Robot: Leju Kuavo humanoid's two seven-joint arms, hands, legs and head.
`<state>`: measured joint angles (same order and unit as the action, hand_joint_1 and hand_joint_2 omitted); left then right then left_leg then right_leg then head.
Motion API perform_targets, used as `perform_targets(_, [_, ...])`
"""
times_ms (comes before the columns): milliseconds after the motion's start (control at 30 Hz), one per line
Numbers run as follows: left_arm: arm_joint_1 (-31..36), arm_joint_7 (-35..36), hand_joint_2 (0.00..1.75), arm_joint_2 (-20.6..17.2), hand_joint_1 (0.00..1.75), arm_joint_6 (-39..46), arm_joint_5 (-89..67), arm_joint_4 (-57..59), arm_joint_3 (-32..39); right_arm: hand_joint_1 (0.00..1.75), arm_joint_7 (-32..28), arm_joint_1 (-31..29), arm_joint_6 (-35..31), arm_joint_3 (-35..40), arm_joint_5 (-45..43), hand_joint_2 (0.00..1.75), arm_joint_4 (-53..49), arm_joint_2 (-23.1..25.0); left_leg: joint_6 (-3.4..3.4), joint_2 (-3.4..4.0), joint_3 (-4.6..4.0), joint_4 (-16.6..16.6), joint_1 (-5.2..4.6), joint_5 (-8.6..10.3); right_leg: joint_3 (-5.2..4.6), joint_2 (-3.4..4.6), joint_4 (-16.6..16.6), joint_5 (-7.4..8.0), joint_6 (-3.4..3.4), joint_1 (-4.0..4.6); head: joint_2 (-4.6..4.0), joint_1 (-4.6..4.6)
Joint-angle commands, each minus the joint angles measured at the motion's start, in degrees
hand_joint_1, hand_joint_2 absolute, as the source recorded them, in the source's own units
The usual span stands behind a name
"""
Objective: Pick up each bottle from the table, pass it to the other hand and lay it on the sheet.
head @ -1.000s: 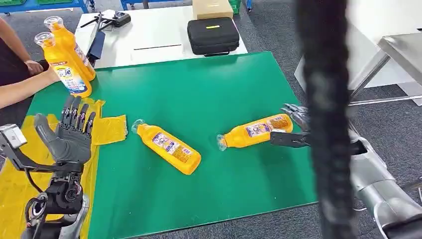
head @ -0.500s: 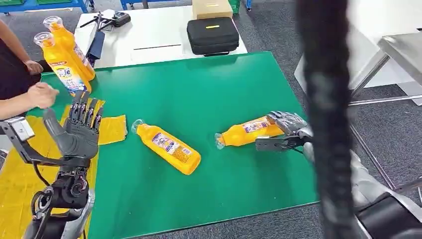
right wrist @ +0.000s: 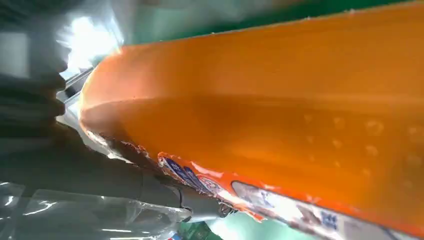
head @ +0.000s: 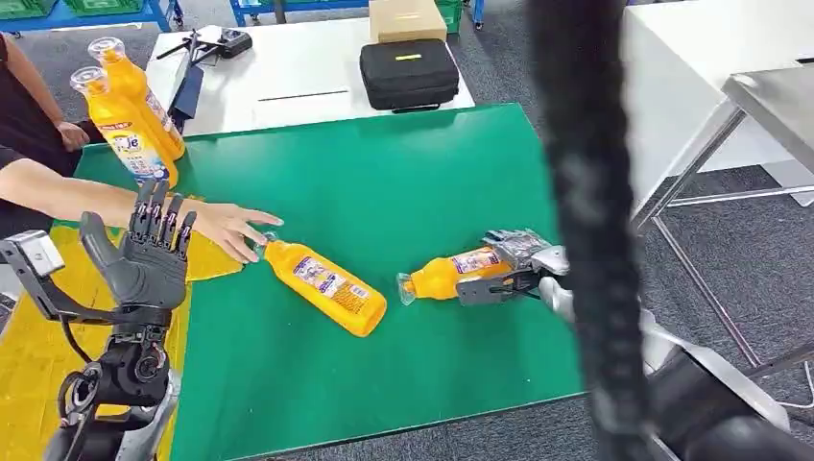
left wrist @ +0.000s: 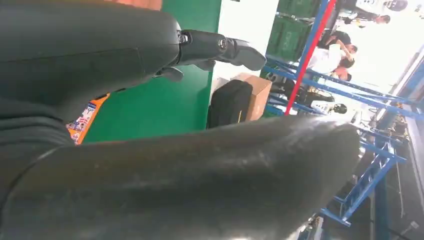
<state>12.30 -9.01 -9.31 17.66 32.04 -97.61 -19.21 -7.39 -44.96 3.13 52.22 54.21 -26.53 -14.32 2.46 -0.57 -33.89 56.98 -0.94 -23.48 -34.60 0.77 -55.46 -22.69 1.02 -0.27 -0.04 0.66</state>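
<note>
Orange plastic bottle with a printed label (head: 459,271) lies on its side on the green table mat (head: 384,182), its base end under the open fingers of the robot's right hand (head: 514,264), thumb underneath, clear cap pointing away from them. A second orange bottle (head: 324,285) lies well clear of those fingers, a person's hand (head: 230,229) touching its cap. The left hand (head: 146,259) stands raised, fingers upright and slightly apart, holding nothing, over the yellow sheet (head: 38,327). Beyond its fingertips two more orange bottles (head: 125,120) stand upright.
</note>
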Motion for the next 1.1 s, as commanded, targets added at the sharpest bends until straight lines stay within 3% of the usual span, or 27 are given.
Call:
perform_targets(33, [1.79, 0.25, 0.00, -0.86, 0.00, 0.60, 0.40, 2.90, -2.32, 0.00, 0.47, 3.90, 1.61, 5.56, 1.36, 1.75, 7.58, 2.64, -0.14, -0.14, 0.24, -0.07, 0.10, -0.01, 0.33, -0.20, 0.15, -0.02, -0.02, 0.10, 0.00, 0.04])
perform_targets(267, [1.83, 0.25, 0.00, -0.93, 0.00, 0.65, 0.40, 2.90, -2.39, 0.00, 0.52, 3.81, 2.16, 5.70, 1.45, 1.75, 7.74, 2.70, -0.20, -0.22, 0.47, -0.11, 0.13, 0.02, 0.63, -0.29, 0.28, 0.00, -0.03, 0.13, 0.00, 0.04])
perform_targets(300, [1.98, 0.22, 0.00, -0.90, 0.00, 0.74, 0.41, 2.96, -2.43, 0.19, 0.55, 3.98, 2.48, 5.60, 1.32, 1.75, 7.90, 2.75, -0.23, -0.23, 0.46, -0.10, 0.15, 0.02, 0.62, -0.31, 0.30, 0.02, -0.03, 0.16, 0.00, 0.02])
perform_targets(333, [2.08, 0.19, 0.00, -0.85, 0.00, 0.86, 0.43, 2.99, -2.38, 1.66, 0.52, 4.19, 2.39, 5.61, 1.33, 1.75, 7.89, 2.71, -0.24, -0.23, 0.48, -0.11, 0.16, 0.03, 0.65, -0.32, 0.32, 0.02, -0.04, 0.16, 0.00, 0.05])
perform_targets(367, [2.20, 0.11, 0.00, -0.80, 0.00, 1.17, 0.43, 3.03, -2.23, 1.75, 0.52, 4.46, 2.76, 5.78, 1.45, 1.75, 8.08, 2.72, -0.23, -0.25, 0.48, -0.11, 0.15, 0.03, 0.65, -0.33, 0.30, 0.02, -0.03, 0.15, 0.00, 0.04])
perform_targets(533, [1.49, 0.35, 0.00, -1.77, 0.00, 2.25, 0.57, 2.97, -1.97, 1.75, 0.12, 5.42, 2.13, 2.60, -1.85, 1.75, 7.23, 2.11, -0.24, -0.26, 0.66, -0.10, 0.14, -0.01, 0.77, -0.34, 0.30, 0.00, -0.05, 0.15, 0.00, 0.07])
perform_targets(767, [0.35, 0.72, 0.00, -0.92, 0.00, 2.87, 0.48, 1.04, -0.27, 1.75, 0.07, 5.28, 0.64, -9.63, -12.13, 1.75, -2.66, -2.70, -0.24, -0.22, 0.60, -0.06, 0.11, -0.02, 0.70, -0.30, 0.26, 0.00, -0.03, 0.12, 0.00, 0.04])
perform_targets(1100, [0.09, 0.88, 0.00, -0.92, 0.00, 2.81, 0.37, 0.80, -0.08, 1.75, 0.42, 5.58, 2.05, -9.82, -12.29, 1.75, -4.20, -3.20, -0.08, -0.28, 0.36, 0.00, 0.04, -0.03, 0.57, -0.21, 0.16, -0.04, 0.01, 0.05, 0.00, 0.07])
